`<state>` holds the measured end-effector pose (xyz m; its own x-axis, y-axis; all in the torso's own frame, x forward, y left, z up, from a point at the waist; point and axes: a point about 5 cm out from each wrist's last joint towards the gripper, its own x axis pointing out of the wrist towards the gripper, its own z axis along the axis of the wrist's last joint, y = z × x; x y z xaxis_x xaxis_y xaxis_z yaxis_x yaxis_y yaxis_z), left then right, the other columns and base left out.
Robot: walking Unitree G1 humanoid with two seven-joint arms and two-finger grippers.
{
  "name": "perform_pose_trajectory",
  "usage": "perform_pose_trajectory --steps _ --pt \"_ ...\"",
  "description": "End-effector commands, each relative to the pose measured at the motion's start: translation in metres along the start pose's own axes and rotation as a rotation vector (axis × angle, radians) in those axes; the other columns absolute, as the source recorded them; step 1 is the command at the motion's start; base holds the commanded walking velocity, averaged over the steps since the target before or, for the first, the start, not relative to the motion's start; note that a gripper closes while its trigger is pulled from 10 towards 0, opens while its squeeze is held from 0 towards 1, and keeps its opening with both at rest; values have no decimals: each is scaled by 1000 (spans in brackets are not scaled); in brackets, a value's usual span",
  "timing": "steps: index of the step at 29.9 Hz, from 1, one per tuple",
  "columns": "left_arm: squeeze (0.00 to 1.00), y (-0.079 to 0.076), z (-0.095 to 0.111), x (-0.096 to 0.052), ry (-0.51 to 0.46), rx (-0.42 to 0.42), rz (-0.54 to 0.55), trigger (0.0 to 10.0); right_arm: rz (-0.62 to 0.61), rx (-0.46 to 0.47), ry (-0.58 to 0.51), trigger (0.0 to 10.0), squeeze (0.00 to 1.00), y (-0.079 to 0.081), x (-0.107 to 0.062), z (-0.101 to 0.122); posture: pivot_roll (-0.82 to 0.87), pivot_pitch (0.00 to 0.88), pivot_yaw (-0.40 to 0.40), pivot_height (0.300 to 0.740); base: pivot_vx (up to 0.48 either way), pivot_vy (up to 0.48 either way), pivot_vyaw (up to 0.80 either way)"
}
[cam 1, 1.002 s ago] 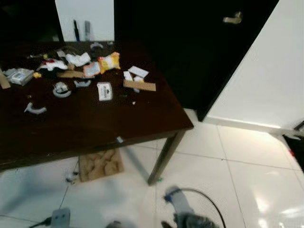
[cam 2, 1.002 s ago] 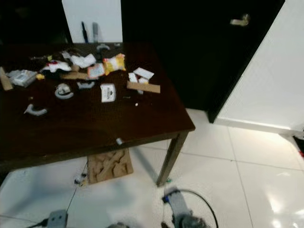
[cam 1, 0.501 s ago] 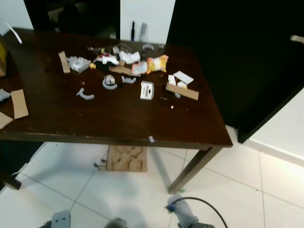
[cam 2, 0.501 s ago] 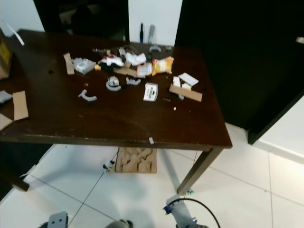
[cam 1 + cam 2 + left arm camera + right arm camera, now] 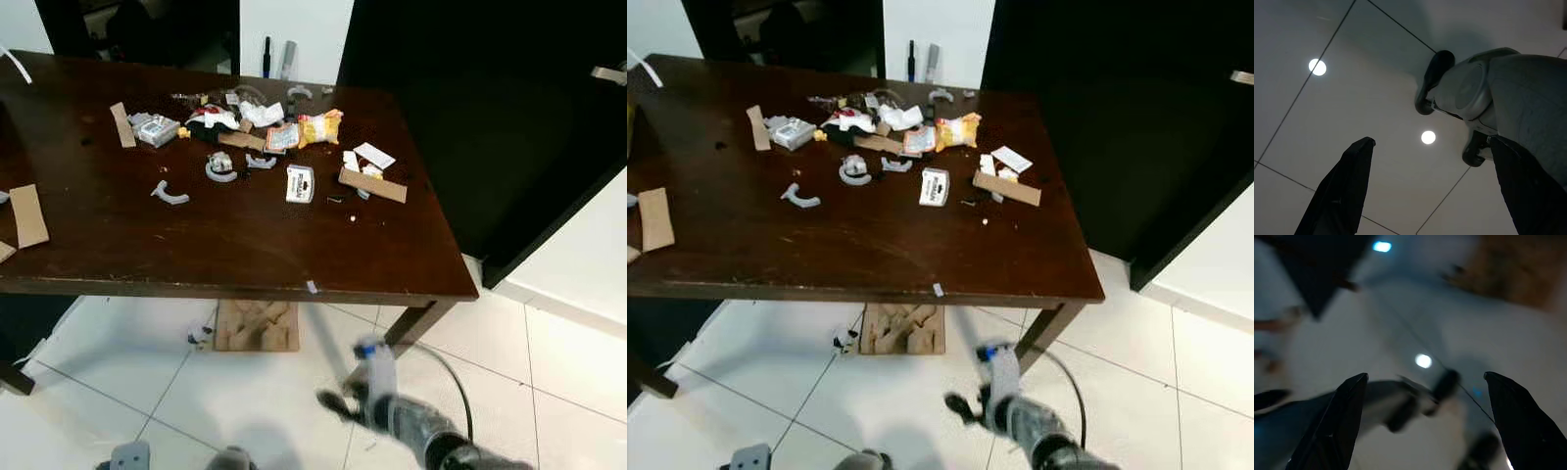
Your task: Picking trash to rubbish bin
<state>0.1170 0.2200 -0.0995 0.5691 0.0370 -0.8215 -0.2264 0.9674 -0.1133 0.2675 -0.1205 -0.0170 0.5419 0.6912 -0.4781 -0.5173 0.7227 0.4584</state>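
Trash lies scattered on the far half of a dark wooden table [image 5: 225,255]: a yellow snack packet [image 5: 319,125], a white card [image 5: 299,183], a cardboard strip [image 5: 372,185], white paper [image 5: 374,155], grey curved pieces [image 5: 168,194] and a small box [image 5: 157,129]. My right arm [image 5: 402,423] is raised low over the floor in front of the table's right leg, well below the tabletop. The right gripper [image 5: 1425,375] is open with nothing between its fingers. My left gripper [image 5: 1431,139] hangs open over the white tiles beside my own leg [image 5: 1508,93].
More cardboard strips [image 5: 27,213] lie at the table's left edge. A cardboard piece [image 5: 257,325] sits on the floor under the table. A black door [image 5: 490,117] stands to the right. White tile floor [image 5: 568,372] stretches right of the table.
The camera has swung left, bringing more of the table into view. My right arm has risen from the bottom edge toward the table's right leg.
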Motion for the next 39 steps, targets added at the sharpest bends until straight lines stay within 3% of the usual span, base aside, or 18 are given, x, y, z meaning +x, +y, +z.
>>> perform_pose_trajectory --steps 1,7,10,13,16,18,20,21,22,25,27,30,34,36,37,39 --pt "0 -4 -10 -2 42 -1 -21 10000 123 -19 40 10000 0 4 -3 -4 307 126 -114 740 0 -472 0" --pt "0 -7 -10 -1 42 -14 -30 10000 359 -156 156 10000 0 16 -4 -1 304 126 -118 740 0 -285 0" --pt "0 -7 -10 -1 40 -27 -30 10000 411 -276 272 10000 0 14 -8 -3 304 125 -122 740 0 0 0" --pt "0 -8 -10 -1 38 -32 -32 10000 446 -319 280 10000 0 11 -12 6 308 127 -125 740 0 0 0" --pt "0 -8 -10 -1 36 -38 -31 10000 512 -340 209 10000 0 13 -14 27 308 127 -125 740 0 0 0" --pt "0 -7 -11 -1 37 -40 -31 10000 591 -355 79 10000 0 24 -11 54 308 127 -125 740 0 0 0" --pt "0 -7 -11 -1 38 -39 -31 10000 654 -391 -115 10000 0 42 -7 89 308 127 -125 740 0 0 0" --pt "0 -7 -11 -1 38 -39 -31 10000 654 -391 -115 10000 0 42 -7 89 308 127 -125 740 0 0 0" --pt "0 -7 -11 -1 40 -33 -33 10000 647 -410 -262 10000 0 57 -1 115 297 132 -122 740 0 0 0" --pt "0 -7 -11 -1 42 -24 -36 10000 658 -418 -359 10000 0 70 2 131 297 132 -122 740 0 0 0" --pt "0 -7 -12 -1 43 -19 -36 10000 730 -411 -479 10000 0 93 0 150 300 135 -121 740 0 0 0" --pt "0 -7 -13 -2 45 -19 -35 10000 757 -422 -529 10000 0 105 -2 158 301 141 -119 740 0 0 0" --pt "0 -6 -14 -2 46 -18 -35 10000 692 -467 -544 10000 0 111 3 162 301 143 -119 740 0 0 0" --pt "0 -6 -15 -3 50 -12 -37 10000 534 -536 -555 10000 0 116 14 164 303 150 -121 740 0 0 0" --pt "0 -6 -15 -3 50 -12 -37 10000 534 -536 -555 10000 0 116 14 164 303 150 -121 740 0 0 0" --pt "0 -7 -15 -3 53 -5 -40 10000 405 -585 -555 10000 0 117 22 164 301 153 -121 740 0 0 0"
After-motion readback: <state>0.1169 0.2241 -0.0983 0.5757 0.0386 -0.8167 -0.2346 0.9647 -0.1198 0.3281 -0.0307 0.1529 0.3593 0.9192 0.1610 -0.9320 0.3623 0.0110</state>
